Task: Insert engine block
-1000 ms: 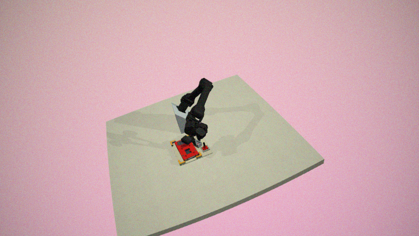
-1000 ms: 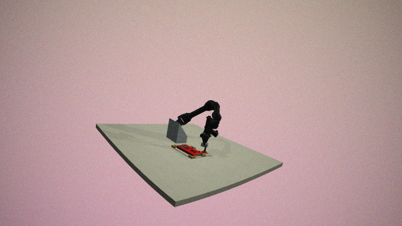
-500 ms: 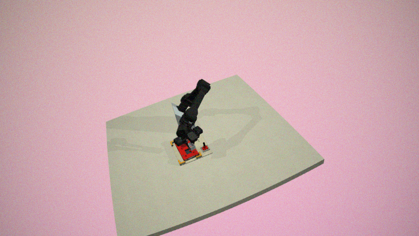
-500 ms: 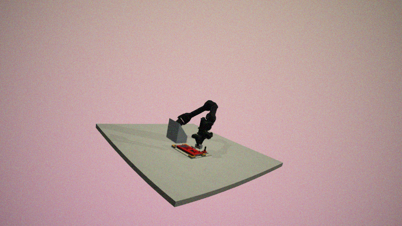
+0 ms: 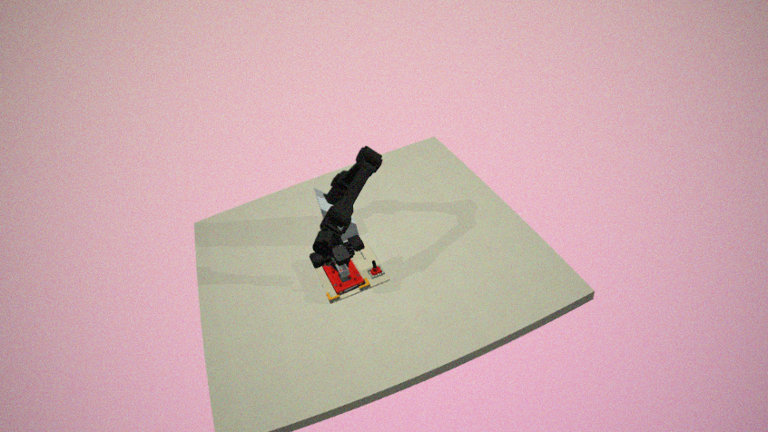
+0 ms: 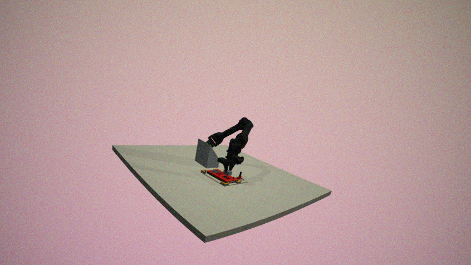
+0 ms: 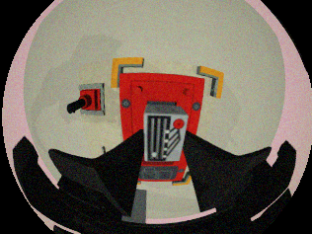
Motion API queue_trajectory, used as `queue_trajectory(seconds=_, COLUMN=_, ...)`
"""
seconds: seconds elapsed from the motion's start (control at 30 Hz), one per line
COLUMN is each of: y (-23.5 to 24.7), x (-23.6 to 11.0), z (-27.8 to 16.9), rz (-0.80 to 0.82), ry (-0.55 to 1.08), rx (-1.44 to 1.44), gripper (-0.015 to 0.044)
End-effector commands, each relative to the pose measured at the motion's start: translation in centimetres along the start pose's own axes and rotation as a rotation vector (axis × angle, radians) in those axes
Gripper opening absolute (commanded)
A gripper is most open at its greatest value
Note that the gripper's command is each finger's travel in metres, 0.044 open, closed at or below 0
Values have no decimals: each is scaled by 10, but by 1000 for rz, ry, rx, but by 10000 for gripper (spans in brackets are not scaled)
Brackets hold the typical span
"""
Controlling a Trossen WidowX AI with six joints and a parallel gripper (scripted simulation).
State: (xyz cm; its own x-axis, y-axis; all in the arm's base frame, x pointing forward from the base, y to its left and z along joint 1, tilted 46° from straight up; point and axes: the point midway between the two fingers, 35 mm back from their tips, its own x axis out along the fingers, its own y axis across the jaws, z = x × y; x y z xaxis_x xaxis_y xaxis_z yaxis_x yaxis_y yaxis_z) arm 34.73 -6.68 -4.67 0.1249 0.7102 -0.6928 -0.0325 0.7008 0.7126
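grey ribbed engine block (image 7: pixel 163 136): matt, metal-like; one small red dot
red flat car body (image 7: pixel 159 95): smooth matt plastic look
black gripper (image 7: pixel 164 157): matt dark plastic
pale olive table slab (image 5: pixel 429 300): matt, smooth

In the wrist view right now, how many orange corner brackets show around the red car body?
3: one at the body's upper left, one at its upper right, and a sliver at the lower right by a finger. A fourth may be hidden behind the gripper.

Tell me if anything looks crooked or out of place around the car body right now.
Nothing stands out. The gripper holds the grey engine block squarely over the red car body, which lies straight between its orange corner brackets. The small lever switch sits apart, untouched.
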Motion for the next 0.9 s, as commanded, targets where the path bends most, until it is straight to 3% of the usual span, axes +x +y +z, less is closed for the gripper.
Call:
queue_trajectory(seconds=0.0, y=-1, x=1, z=-2, rz=-2, ry=3, rx=21, gripper=157)
queue_trajectory(seconds=0.87, y=-2, x=1, z=-3, rz=-2, ry=3, rx=-16, gripper=158)
